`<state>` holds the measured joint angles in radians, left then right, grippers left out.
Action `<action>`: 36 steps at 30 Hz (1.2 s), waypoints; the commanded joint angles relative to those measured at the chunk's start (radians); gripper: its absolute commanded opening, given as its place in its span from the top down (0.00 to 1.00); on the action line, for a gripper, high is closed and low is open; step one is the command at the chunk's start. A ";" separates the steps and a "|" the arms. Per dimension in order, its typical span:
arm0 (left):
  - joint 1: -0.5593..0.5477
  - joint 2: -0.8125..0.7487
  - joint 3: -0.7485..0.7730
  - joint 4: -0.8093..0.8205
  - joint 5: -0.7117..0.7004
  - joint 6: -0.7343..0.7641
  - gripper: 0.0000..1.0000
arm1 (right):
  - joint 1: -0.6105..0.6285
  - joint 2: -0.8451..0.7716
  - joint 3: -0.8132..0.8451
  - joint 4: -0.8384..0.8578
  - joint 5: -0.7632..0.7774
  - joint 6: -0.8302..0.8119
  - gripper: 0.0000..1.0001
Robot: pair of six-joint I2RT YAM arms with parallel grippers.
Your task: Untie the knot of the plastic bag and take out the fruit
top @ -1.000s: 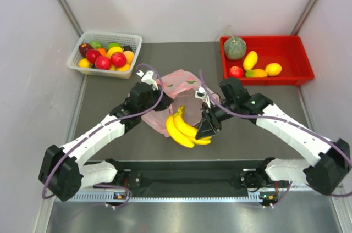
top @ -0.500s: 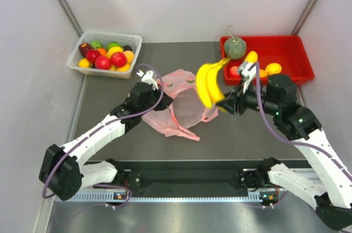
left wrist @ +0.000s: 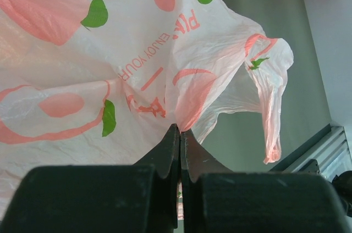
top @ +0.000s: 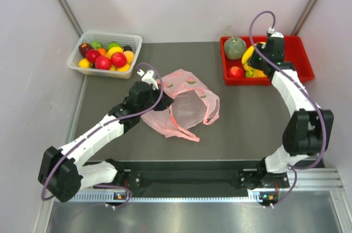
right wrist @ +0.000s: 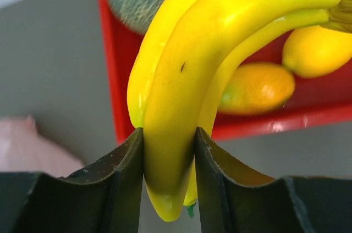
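Observation:
The pink plastic bag (top: 187,104) is held up, gaping open, over the table's middle, its strap handles (left wrist: 269,106) loose; the knot is out of view. My left gripper (top: 161,103) sits at the bag's left edge. In the left wrist view that gripper (left wrist: 180,131) is shut on a fold of the bag's (left wrist: 137,62) thin plastic. My right gripper (top: 254,64) hangs over the red tray (top: 297,79), shut on a bunch of yellow bananas (top: 248,56). The wrist view shows it (right wrist: 169,139) clamping one banana (right wrist: 192,51) near its tip. The grey-green melon (top: 235,49) lies in the tray's far left corner.
The red tray (right wrist: 110,51) also holds yellow mangoes (right wrist: 258,87), a lemon (right wrist: 316,51) and a small red apple (top: 236,71). A white basket (top: 130,39) heaped with small round fruits stands at the back left. Grey walls close in both sides.
My right arm carried the bananas from the bag's mouth and swung them right and back over the red tray. The left gripper kept its hold.

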<state>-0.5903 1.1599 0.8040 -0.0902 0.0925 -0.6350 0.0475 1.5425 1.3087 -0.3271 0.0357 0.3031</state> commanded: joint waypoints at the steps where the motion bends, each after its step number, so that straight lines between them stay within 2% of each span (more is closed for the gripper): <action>1: -0.003 -0.046 0.032 0.003 0.032 0.006 1.00 | -0.139 0.109 0.179 0.175 -0.031 0.102 1.00; 4: -0.002 -0.055 0.021 0.001 0.038 0.006 1.00 | -0.198 0.275 0.341 0.166 -0.092 0.126 1.00; 9: -0.002 -0.057 0.012 0.018 0.079 0.006 1.00 | -0.244 0.591 0.706 -0.021 -0.163 0.113 1.00; 12: -0.002 -0.052 0.023 0.007 0.110 0.012 1.00 | -0.262 0.705 0.803 -0.055 -0.189 0.122 1.00; 17: -0.002 -0.057 0.050 -0.040 0.139 0.054 1.00 | -0.282 0.809 0.854 -0.049 -0.230 0.149 0.99; 19: -0.002 -0.060 0.066 -0.072 0.153 0.064 1.00 | -0.287 0.829 0.873 -0.046 -0.235 0.159 0.96; 20: -0.002 -0.065 0.070 -0.078 0.154 0.069 1.00 | -0.291 0.844 0.889 -0.046 -0.240 0.163 0.87; 22: -0.002 -0.075 0.075 -0.100 0.159 0.077 1.00 | -0.294 0.854 0.902 -0.052 -0.255 0.174 0.81; 24: -0.002 -0.094 0.073 -0.112 0.155 0.080 1.00 | -0.302 0.844 0.900 -0.053 -0.269 0.182 0.54; 25: -0.002 -0.100 0.073 -0.127 0.144 0.084 1.00 | -0.305 0.835 0.897 -0.049 -0.272 0.182 0.35; 28: -0.002 -0.126 0.072 -0.138 0.128 0.093 1.00 | -0.307 0.771 0.857 -0.035 -0.290 0.177 0.14; 29: -0.002 -0.131 0.072 -0.147 0.122 0.093 1.00 | -0.307 0.722 0.842 -0.024 -0.299 0.177 0.01; 34: -0.002 -0.146 0.077 -0.167 0.086 0.095 0.97 | -0.293 0.474 0.603 0.020 -0.338 0.195 0.00; 36: -0.002 -0.163 0.075 -0.163 0.030 0.083 0.95 | -0.256 0.296 0.425 0.069 -0.349 0.177 0.00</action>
<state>-0.5903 1.0351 0.8379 -0.2630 0.1871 -0.5545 -0.2405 2.1170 1.8511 -0.3584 -0.2684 0.4873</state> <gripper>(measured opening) 0.046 0.993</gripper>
